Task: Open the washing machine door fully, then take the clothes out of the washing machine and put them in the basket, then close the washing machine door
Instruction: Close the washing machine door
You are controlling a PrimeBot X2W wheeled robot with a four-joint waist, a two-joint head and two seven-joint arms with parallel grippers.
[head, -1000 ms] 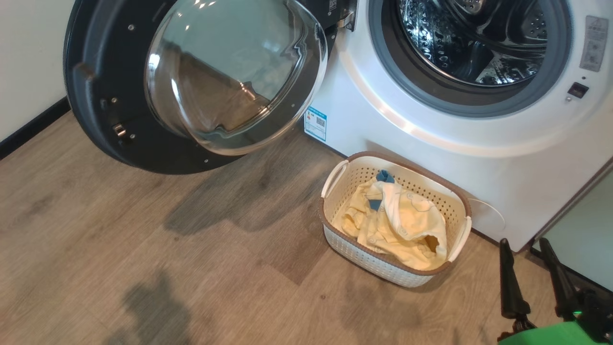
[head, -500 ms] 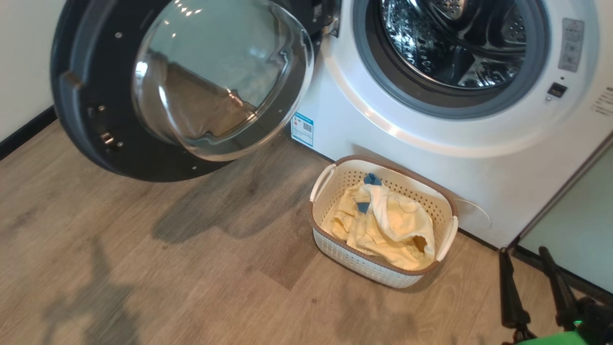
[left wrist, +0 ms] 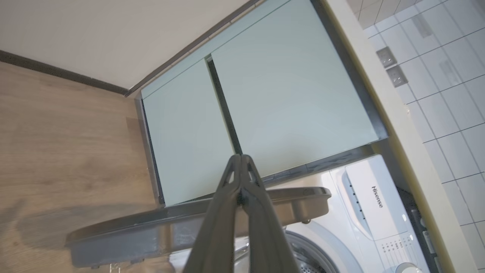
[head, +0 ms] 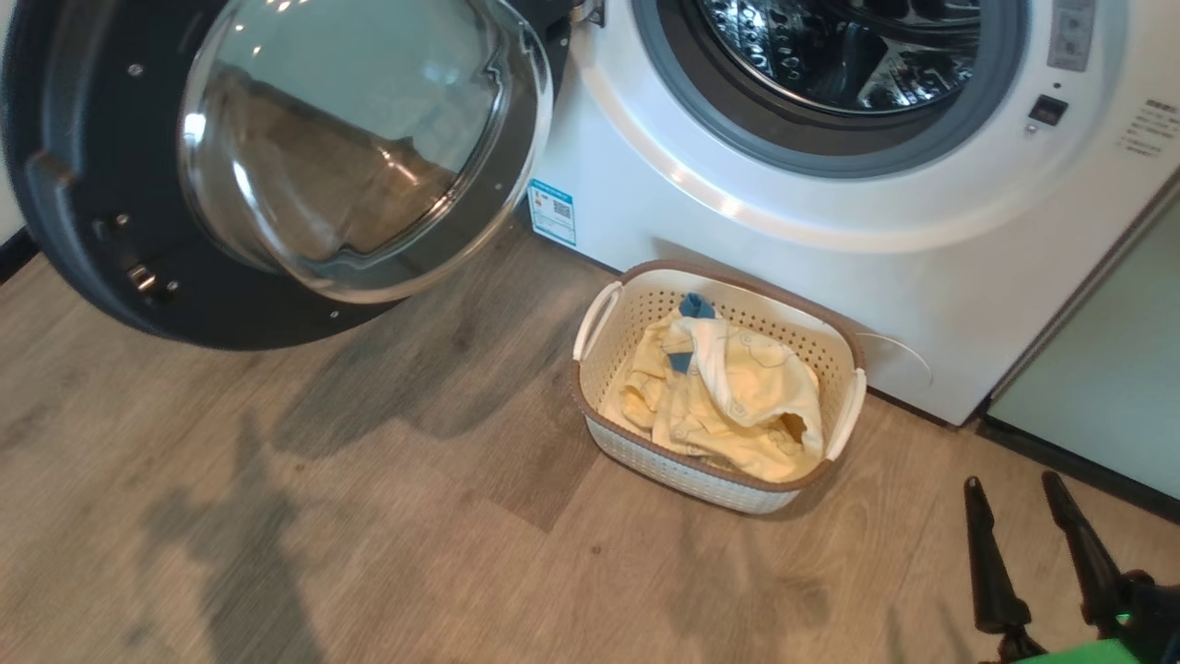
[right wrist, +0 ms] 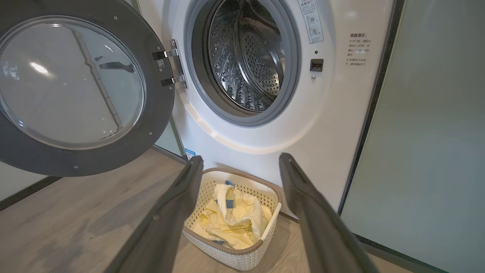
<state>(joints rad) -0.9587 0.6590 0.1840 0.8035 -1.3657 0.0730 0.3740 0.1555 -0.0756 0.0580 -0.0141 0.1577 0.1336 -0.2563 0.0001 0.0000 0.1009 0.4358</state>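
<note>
The washing machine [head: 830,240] stands against the back edge of the wooden floor [head: 369,516]. Its mouth is uncovered, and the grey rubber ring and the perforated steel of the drum [head: 830,55] are on show. The washing machine door [head: 55,249] is swung wide on its hinge at the left side of the opening. Its inner face is turned towards the room and its clear glass bowl [head: 359,148] bulges outwards above the boards. The basket [head: 682,475] sits on the floor at the foot of the machine, below the drum's mouth and just in front of the round flap (whether it touches the white front panel I cannot tell). The clothes [head: 728,397] lie heaped inside it, pale yellow with white trim and a blue patch near the back wall. The right gripper [head: 1011,481] hangs over the floor's near right part, right of the basket and apart from it. Its two dark fingers are spread as wide as they go, with nothing between them. In the right wrist view the basket and its load appear in the gap between the two fingers. In the left wrist view the left gripper [left wrist: 241,159] has its fingers pressed together tip to tip and holds nothing. It points at the pale green cabinet panels [left wrist: 265,94], and the door's dark edge crosses behind the fingers lower down.
</note>
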